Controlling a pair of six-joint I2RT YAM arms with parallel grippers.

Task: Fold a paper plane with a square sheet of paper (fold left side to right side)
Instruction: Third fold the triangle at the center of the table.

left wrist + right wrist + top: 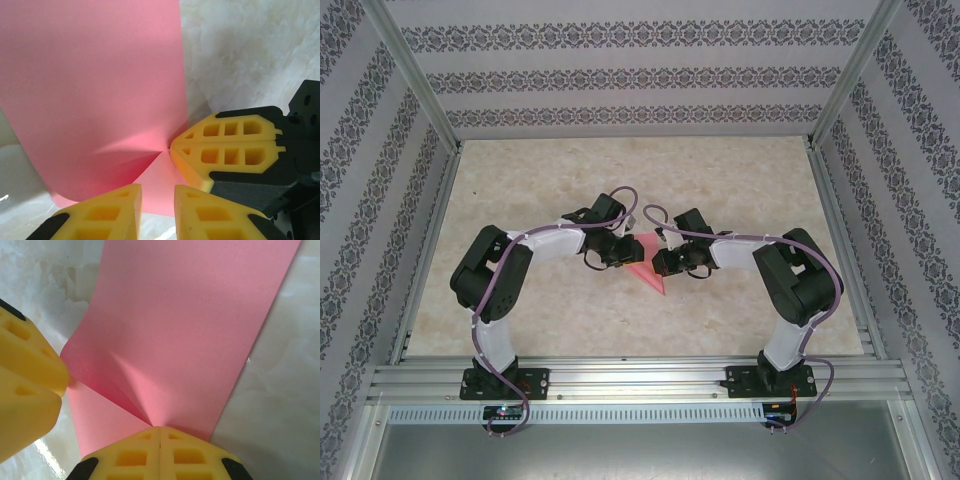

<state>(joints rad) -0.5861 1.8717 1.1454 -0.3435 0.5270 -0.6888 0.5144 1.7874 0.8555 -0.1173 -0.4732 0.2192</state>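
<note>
Pink sheet (100, 75) curled; right tool (160, 429) pinches it; left tool (157, 192) slightly parted.

No readable text, labels, brand marks or numbers found on any surface (the patterned walls (620, 78) carry ornament only, no lettering).

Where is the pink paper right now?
In the overhead view the pink paper sits at the middle of the table, between the left gripper and the right gripper, whose shut fingers pinch it.
</note>
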